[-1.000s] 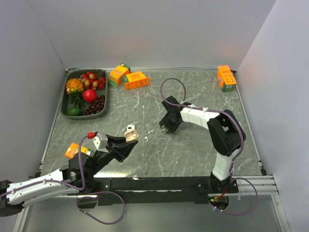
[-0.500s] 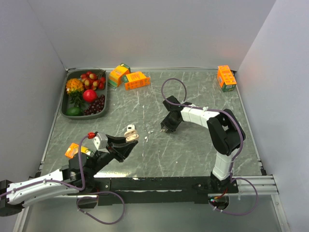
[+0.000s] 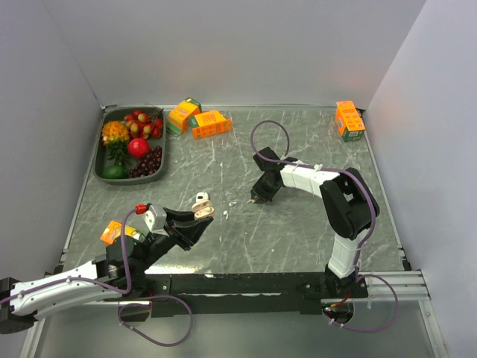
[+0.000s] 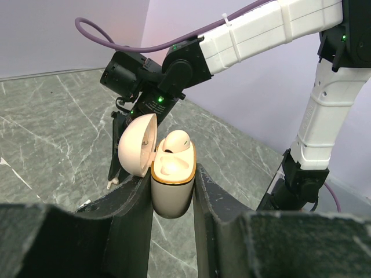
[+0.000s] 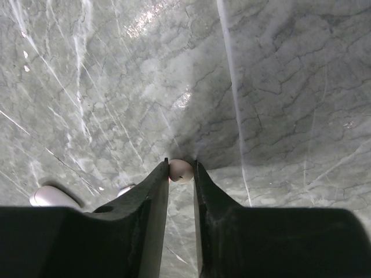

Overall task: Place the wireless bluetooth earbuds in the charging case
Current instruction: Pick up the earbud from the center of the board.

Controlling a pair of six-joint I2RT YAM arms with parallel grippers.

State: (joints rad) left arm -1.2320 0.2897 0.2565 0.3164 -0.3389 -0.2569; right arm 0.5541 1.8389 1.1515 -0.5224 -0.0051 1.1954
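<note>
The left fingers [image 4: 130, 214] clench the charging case [image 4: 172, 188] upright, lid open, lower left of the overhead frame, ready for the earbud [image 5: 181, 171] the right fingers [image 5: 152, 202] pinch on the desk [image 5: 278, 87] at centre

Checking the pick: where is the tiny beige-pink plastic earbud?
Right wrist view: the tiny beige-pink plastic earbud lies on the grey marble table between the right pincer's fingertips, near the table's middle.
</note>
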